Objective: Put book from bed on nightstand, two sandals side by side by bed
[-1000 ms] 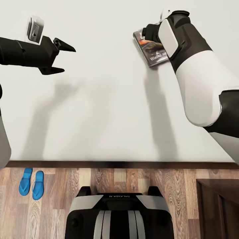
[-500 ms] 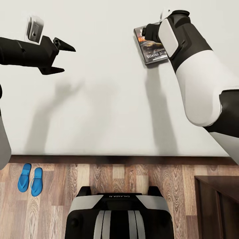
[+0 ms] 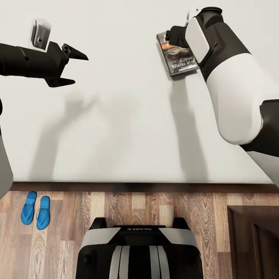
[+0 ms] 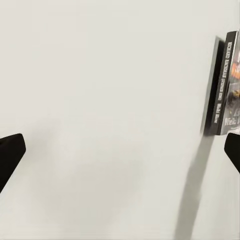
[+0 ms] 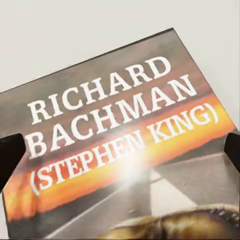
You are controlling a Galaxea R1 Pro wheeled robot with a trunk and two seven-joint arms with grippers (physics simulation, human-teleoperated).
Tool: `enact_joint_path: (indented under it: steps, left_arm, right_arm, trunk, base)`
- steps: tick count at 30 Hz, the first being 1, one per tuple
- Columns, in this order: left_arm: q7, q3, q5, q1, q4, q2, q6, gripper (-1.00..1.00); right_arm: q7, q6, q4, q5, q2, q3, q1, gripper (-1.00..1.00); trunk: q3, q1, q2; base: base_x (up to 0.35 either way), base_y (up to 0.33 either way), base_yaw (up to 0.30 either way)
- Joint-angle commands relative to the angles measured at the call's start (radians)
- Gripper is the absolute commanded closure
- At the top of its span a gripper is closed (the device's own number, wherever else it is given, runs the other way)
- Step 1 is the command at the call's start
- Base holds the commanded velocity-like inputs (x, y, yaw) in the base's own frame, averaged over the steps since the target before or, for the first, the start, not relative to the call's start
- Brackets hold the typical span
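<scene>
Far left on the wood floor [image 3: 116, 209], the two sandals [image 3: 35, 212] lie side by side, just off the bed's dark frame [image 3: 135, 186], toes pointing away from it. Above them the left arm reaches in over the mattress [image 3: 124, 128], and the left hand [image 3: 74, 69] hangs clear of the surface with its two black fingers spread apart and nothing between them; its shadow falls on the mattress below. In the left wrist view the finger pads [image 4: 11, 155] sit at either edge with bare mattress between, and the book [image 4: 223, 85] shows side-on at the far edge.

Further right, the book [image 3: 177, 56] lies on the mattress, cover up, with white lettering and an orange band. The right hand [image 3: 175, 37] is at the book's upper end, its wrist hiding the fingertips in the head view. In the right wrist view the cover [image 5: 125, 145] reads "RICHARD BACHMAN (STEPHEN KING)", with dark fingertips [image 5: 11, 155] at both sides, wide apart; whether they touch the book I cannot tell.

At the lower right stands the nightstand [image 3: 254, 240], on the floor beside the bed.
</scene>
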Motion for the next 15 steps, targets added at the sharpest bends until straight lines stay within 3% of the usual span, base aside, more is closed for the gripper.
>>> enact_joint_path:
  steps: [1,15]
  left_arm:
    - [0.008,0.0,0.006,-0.001,0.0,0.001,0.006,-1.0]
    - [0.008,0.0,0.008,-0.001,0.0,0.0,0.008,-1.0]
  right_arm:
    - [-0.007,0.002,-0.002,-0.011,0.001,-0.004,-0.002,-1.0]
    - [-0.006,0.004,-0.003,-0.011,0.001,-0.003,-0.007,-1.0]
  trunk:
    - [0.0,0.0,0.0]
    - [0.0,0.0,0.0]
  base:
    - [0.152,0.1,0.0]
    - [0.162,0.114,0.0]
